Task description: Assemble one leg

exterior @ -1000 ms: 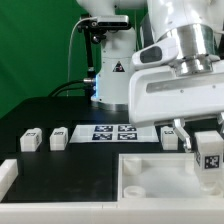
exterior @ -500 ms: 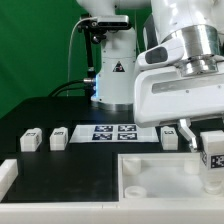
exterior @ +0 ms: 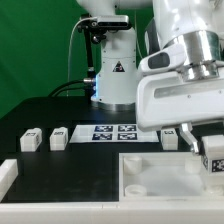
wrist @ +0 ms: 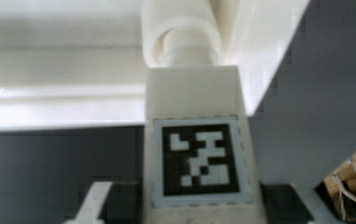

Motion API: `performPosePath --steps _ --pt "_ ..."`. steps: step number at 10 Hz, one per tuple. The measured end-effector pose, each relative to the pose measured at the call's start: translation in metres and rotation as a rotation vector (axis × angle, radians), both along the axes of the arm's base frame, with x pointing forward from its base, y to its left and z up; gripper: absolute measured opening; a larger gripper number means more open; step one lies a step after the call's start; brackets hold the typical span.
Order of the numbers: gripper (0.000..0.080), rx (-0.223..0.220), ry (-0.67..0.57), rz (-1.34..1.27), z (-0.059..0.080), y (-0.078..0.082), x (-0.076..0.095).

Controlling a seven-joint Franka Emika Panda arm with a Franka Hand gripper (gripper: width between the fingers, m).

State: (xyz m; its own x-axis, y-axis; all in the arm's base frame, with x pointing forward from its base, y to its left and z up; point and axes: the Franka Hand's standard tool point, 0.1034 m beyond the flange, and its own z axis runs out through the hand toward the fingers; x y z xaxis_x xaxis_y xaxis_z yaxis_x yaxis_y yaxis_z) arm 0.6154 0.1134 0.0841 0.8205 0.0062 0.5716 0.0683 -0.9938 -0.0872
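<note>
Wrist view: tool point(wrist: 201, 203) pinching white block-shaped leg point(wrist: 196, 95), square black-and-white tag point(wrist: 201, 158) showing.

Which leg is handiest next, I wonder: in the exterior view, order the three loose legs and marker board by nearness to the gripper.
1. Lone leg, beside the gripper, exterior view's right.
2. Marker board, centre.
3. Inner leg, exterior view's left.
4. Outer leg, farthest left.
</note>
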Motion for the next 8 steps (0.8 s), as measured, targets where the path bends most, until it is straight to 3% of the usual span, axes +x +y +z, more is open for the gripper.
performPosePath --steps 8 --pt "0.0294 0.014 0.032 -0.043 -0.0104 -0.0004 -0.0059"
